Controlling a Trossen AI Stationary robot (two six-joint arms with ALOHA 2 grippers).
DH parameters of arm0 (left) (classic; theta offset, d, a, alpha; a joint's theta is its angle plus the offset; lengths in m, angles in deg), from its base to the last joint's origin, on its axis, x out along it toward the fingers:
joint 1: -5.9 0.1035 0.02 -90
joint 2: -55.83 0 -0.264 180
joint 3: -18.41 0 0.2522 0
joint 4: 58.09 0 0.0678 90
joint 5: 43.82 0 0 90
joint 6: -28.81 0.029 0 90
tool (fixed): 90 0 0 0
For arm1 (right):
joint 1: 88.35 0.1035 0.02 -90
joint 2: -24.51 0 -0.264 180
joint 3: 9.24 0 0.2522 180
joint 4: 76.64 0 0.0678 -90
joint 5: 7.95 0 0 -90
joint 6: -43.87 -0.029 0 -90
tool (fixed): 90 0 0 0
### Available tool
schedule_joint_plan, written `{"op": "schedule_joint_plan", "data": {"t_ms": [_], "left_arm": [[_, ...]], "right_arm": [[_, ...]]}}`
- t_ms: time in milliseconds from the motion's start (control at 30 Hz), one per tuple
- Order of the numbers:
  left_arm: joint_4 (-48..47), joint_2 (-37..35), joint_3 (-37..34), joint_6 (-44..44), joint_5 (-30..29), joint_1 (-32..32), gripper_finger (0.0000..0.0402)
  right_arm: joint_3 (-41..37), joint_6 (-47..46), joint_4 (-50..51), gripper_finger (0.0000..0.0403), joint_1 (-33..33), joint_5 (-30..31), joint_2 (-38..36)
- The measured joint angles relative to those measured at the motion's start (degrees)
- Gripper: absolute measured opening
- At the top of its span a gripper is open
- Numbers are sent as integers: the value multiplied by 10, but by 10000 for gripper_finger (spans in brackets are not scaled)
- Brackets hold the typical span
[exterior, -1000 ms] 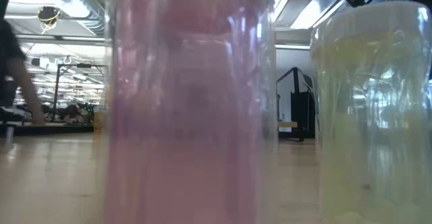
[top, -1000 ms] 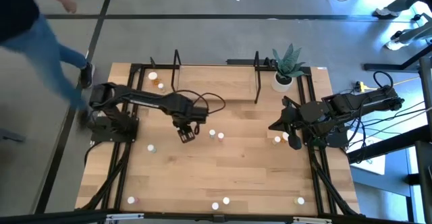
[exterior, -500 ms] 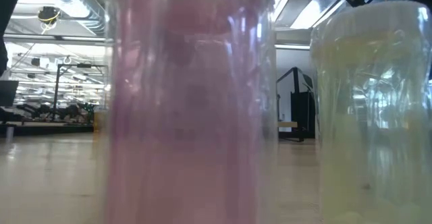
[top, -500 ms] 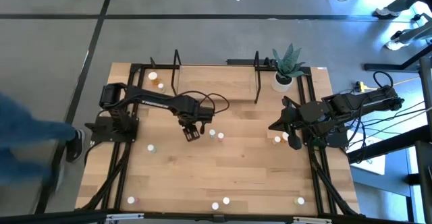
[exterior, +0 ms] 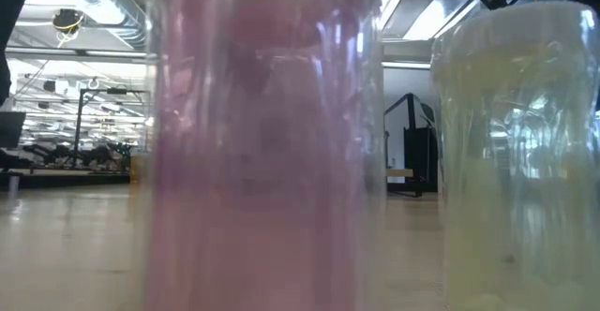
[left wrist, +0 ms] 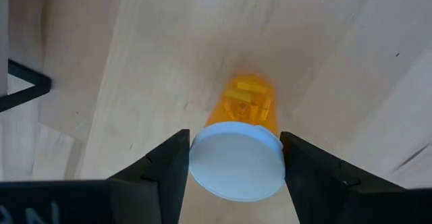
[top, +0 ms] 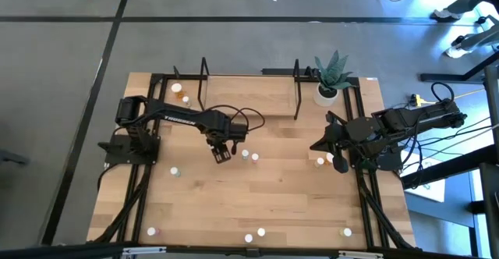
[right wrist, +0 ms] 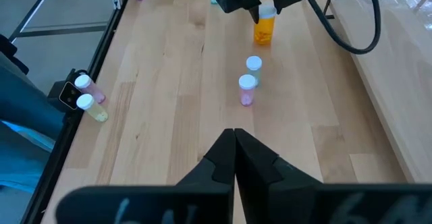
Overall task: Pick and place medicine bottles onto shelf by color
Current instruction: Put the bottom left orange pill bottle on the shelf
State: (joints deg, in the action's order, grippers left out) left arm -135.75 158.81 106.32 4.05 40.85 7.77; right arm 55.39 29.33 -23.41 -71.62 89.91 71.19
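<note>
My left gripper (top: 221,152) is at mid-table, half open around an orange bottle with a white cap (left wrist: 237,158); the bottle also shows in the right wrist view (right wrist: 264,30). Just to its right, two small bottles (top: 249,156) stand on their bases; one is pink (right wrist: 247,90). My right gripper (top: 320,146) is shut and empty near the right edge, beside another bottle (top: 320,162). The shelf (top: 249,95) stands at the far edge with black loops at both ends. Two bottles (top: 180,94) stand by its left end. My left gripper has the orange bottle's white cap (left wrist: 202,173) between its two open fingers (left wrist: 169,170). The fingers come from above, pointing down. The orange body is below the cap, about upright. I cannot tell whether its base touches the table.
A potted plant (top: 330,78) stands at the far right corner. Loose bottles stand near the left edge (top: 175,171) and along the near edge (top: 255,235). A pink one (exterior: 262,142) and a yellowish one (exterior: 516,161) fill the low view. Black frame rails run along both sides.
My left gripper has gone a little toward the table's right and far edges and has then kept still. A person who was walking beside the table's left side has gone out of view.
</note>
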Motion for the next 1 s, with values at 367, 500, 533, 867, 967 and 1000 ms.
{"op": "schedule_joint_plan", "data": {"t_ms": [367,500,533,867,967,1000], "left_arm": [[0,0,0,0,-6,0,267],[-1,0,0,0,-17,0,287],[-2,0,0,0,-17,0,290],[-2,0,-17,0,-9,0,294],[7,0,-18,13,-8,0,294],[9,0,-18,15,-8,0,294]], "right_arm": [[0,0,0,10,0,0,0],[0,0,0,10,0,0,0],[0,0,0,10,0,0,0],[0,0,0,10,0,0,0],[0,0,0,10,0,0,0],[0,0,0,10,0,0,0]]}}
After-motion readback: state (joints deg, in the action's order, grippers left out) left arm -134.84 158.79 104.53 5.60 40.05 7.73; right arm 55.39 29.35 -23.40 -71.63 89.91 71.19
